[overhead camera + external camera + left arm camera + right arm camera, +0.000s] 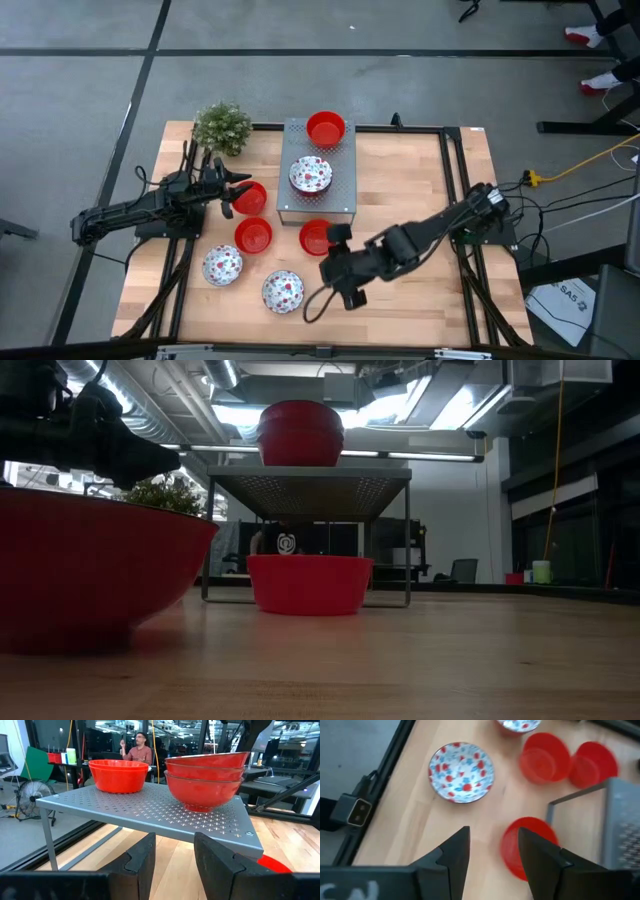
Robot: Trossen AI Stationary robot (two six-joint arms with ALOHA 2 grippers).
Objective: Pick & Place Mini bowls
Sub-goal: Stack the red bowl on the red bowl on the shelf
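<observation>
Several mini bowls show in the high view. A red bowl [325,128] and a speckled bowl [310,175] sit on top of the grey perforated box [317,205]. In the left wrist view that nearer one is a stack of three bowls [205,782], red outside. On the table stand three red bowls [249,198] [253,236] [315,237] and two speckled ones [222,265] [283,291]. My left gripper [232,195] [175,865] is open, level, beside the box's left side. My right gripper [335,240] [492,857] is open, pointing down over a red bowl [527,847].
A small green plant [222,127] stands at the table's far left corner, just behind my left arm. The box stands on thin legs [405,540] with a red bowl [308,583] in front of it. Bare wood lies to the right of the box [420,180].
</observation>
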